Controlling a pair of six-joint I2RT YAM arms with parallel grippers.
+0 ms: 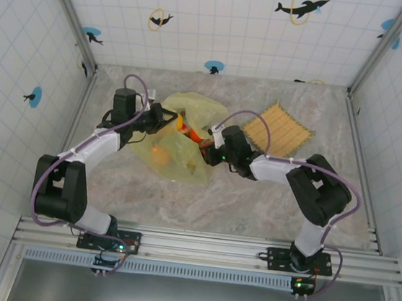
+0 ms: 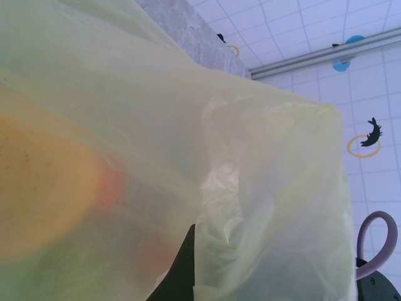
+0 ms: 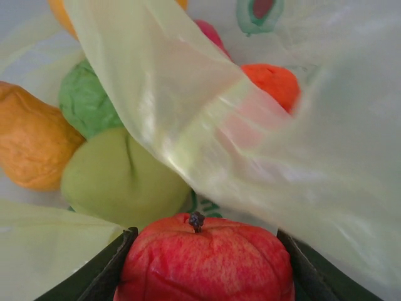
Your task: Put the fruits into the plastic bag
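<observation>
Fingers point(image 3: 103, 273): one fruit point(image 3: 203, 260); maybe six more.

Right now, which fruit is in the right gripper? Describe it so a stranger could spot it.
Find the yellow-green plastic bag mid-table. At its right edge the right gripper holds the red fruit. Unlike the pale green fruit and orange fruit beside it, it is deep red with a dark stem.

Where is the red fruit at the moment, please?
The red fruit sits bottom centre in the right wrist view, between the fingers of the right gripper, near the green pear shape at the plastic bag.
</observation>
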